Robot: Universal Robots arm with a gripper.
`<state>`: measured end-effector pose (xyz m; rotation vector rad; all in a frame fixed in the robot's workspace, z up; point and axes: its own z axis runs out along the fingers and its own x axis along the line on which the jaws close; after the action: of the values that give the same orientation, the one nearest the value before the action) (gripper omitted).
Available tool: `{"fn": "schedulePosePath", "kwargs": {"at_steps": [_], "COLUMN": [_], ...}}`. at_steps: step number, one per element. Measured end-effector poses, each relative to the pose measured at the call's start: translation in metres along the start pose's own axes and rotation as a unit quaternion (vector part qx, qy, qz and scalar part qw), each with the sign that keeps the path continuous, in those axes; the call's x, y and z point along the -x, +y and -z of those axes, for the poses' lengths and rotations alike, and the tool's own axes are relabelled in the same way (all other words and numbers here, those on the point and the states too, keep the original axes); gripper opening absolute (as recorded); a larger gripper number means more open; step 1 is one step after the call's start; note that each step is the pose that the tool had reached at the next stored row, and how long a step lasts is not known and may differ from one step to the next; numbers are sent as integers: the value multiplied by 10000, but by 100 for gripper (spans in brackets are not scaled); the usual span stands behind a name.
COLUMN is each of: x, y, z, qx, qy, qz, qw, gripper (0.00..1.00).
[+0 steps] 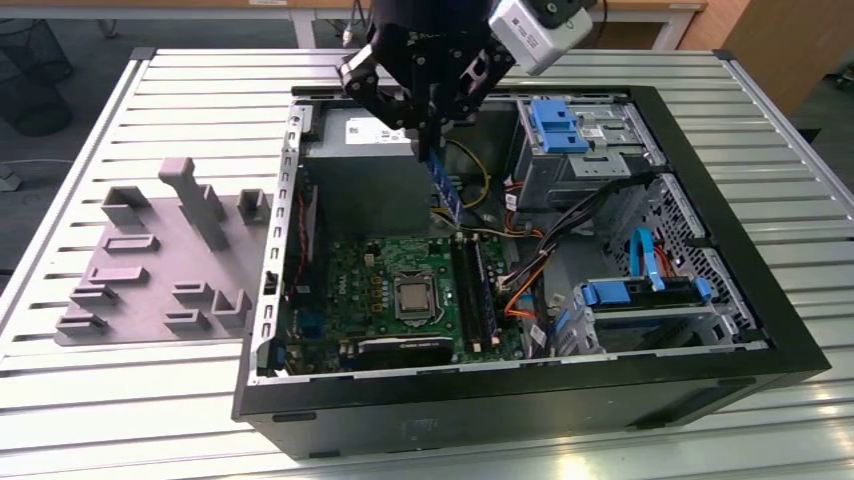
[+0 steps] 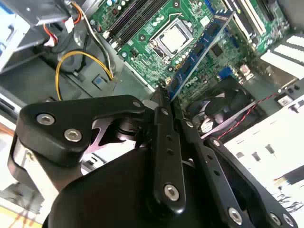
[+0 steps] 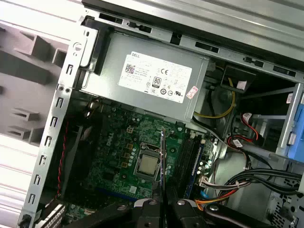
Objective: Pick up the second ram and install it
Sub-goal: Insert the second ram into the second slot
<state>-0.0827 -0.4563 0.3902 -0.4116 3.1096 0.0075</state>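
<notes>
Exterior view, claw [image 1: 430, 150] gripping second ram [image 1: 447, 190] above motherboard [image 1: 360, 285], seemingly uninserted.

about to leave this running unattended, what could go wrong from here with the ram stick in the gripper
1. The gripper pinches the second ram by one end only, with most of the stick hanging free; it might tilt or slip.
2. The stick hangs above the motherboard, over the silver chip rather than the memory slots; if dropped, it could hit board parts.
3. Loose cables run beside the slots and might snag the stick on the way over.
</notes>
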Motion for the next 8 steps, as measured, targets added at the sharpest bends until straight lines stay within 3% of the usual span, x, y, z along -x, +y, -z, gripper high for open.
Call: {"fn": "schedulePosePath", "kwargs": {"at_steps": [5,8], "x": [0,0], "y": [0,0], "z": [-1,-1], "qx": [2,3], "qy": [2,2], "qz": [363,412], "qw": [9993,9991], "gripper": [14,14]}}
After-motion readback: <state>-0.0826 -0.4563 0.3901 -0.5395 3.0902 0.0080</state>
